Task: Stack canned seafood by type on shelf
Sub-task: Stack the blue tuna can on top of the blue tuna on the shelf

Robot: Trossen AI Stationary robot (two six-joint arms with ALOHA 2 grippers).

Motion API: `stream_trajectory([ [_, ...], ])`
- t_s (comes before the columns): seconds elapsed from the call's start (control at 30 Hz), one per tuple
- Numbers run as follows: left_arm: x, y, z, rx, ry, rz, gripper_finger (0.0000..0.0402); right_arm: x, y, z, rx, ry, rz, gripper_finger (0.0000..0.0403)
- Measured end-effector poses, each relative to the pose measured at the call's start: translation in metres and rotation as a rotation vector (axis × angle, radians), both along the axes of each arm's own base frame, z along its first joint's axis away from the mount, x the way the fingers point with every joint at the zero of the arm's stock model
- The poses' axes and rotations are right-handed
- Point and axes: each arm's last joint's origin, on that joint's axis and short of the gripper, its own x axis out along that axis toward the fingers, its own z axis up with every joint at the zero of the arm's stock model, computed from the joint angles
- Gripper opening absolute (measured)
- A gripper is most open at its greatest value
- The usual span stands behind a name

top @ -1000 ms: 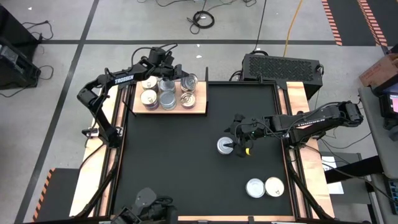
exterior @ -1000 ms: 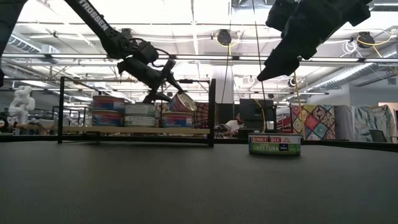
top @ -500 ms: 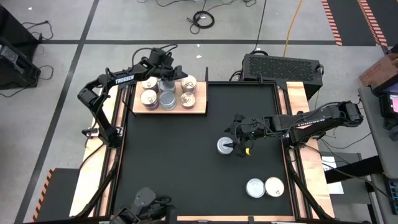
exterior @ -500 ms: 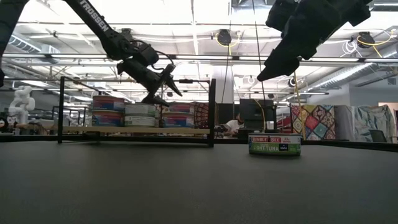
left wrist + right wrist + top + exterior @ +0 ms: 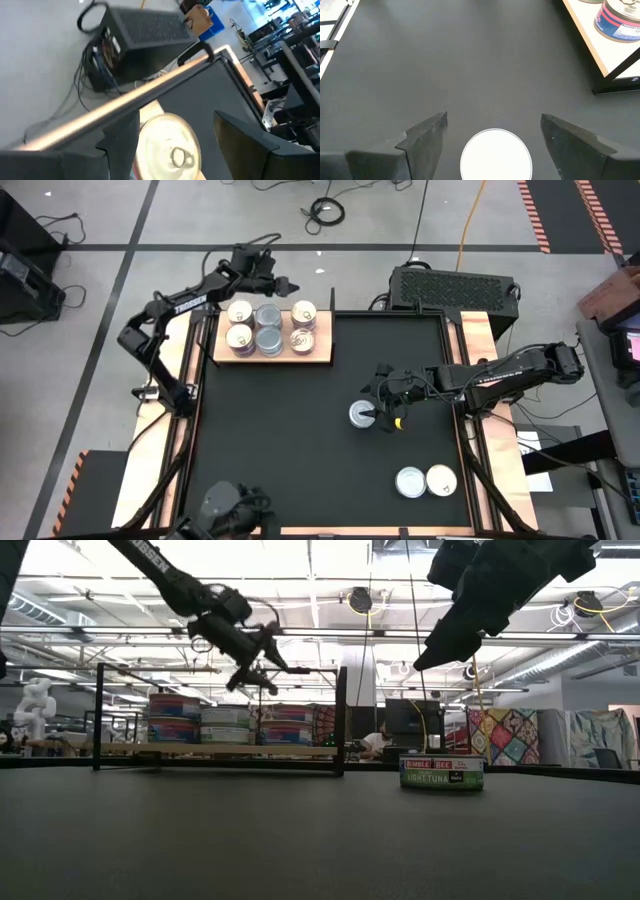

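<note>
**Right pincer poised over a tuna tin; left arm clear of the shelf**

I start with the desk (image 5: 300, 460), whose black mat carries everything. The shelf (image 5: 322, 352), a light wooden board, sits at the far left corner of the mat and holds the sorted tins (image 5: 268, 328): gold-topped ones on the outer columns, silvery ones in the middle, and from the low view they stand two high. Three tins are off the shelf: a silvery tin and a gold tin (image 5: 441, 480) touching each other near the near right corner, and the Bumble Bee light tuna tin (image 5: 362, 414) towards the middle of the mat.

My left pincer (image 5: 282, 284) hangs above and just beyond the shelf's far edge, fingers spread wide and holding nothing; its wrist view looks down on a gold-topped tin (image 5: 167, 150) with a pull tab.

My right pincer (image 5: 492, 132) hovers over the tuna tin, fingers wide apart with nothing gripped. The tin's pale top shows between the two fingers in the wrist view.

I judge the step in hand is picking up this tin. To do it well I would come straight down with the tin centred between the fingers, close on its side wall, not its rim, and lift level. I would carry it high enough to clear the shelf's dark posts (image 5: 340, 720), then set it squarely on the matching stack.
</note>
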Motion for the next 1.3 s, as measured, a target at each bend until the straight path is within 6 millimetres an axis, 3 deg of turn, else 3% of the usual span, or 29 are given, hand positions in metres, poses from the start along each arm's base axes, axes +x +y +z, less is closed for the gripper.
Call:
stream_trajectory([
  [0.1, 0.001, -0.010, 0.020, 0.089, -0.016, -0.047, 0.0252, 0.000, 0.000, 0.000, 0.000, 0.001, 0.000, 0.0313],
  [0.2, 0.011, -0.036, 0.036, 0.206, -0.011, -0.165, 0.0249, 0.000, 0.000, 0.000, 0.000, 0.001, 0.000, 0.0313],
  [0.4, 0.052, -0.128, 0.052, 0.475, 0.033, -0.532, 0.0230, 0.000, 0.000, 0.000, -0.012, 0.001, 0.009, 0.0313],
  [0.6, 0.099, -0.236, 0.027, 0.781, 0.122, -0.828, 0.0226, -0.002, 0.000, -0.002, -0.009, 0.027, 0.008, 0.0313],
  [0.67, 0.109, -0.264, 0.007, 0.880, 0.188, -0.878, 0.0226, -0.004, 0.000, -0.005, 0.010, 0.067, -0.009, 0.0313],
  [0.77, 0.129, -0.295, -0.016, 0.976, 0.144, -0.918, 0.0226, -0.010, -0.001, -0.011, 0.055, 0.156, -0.056, 0.0313],
  [0.87, 0.148, -0.313, -0.039, 1.011, 0.084, -0.943, 0.0226, -0.016, -0.001, -0.016, 0.105, 0.234, -0.115, 0.0313],
  [1.03, 0.172, -0.325, -0.084, 1.087, 0.107, -1.015, 0.0226, -0.019, 0.000, -0.018, 0.151, 0.272, -0.175, 0.0313],
  [1.17, 0.186, -0.332, -0.097, 1.113, 0.128, -1.050, 0.0226, -0.020, 0.006, -0.019, 0.184, 0.282, -0.163, 0.0313],
  [1.3, 0.191, -0.332, -0.100, 1.109, 0.134, -1.055, 0.0226, -0.020, 0.013, -0.016, 0.341, 0.316, -0.081, 0.0313],
])
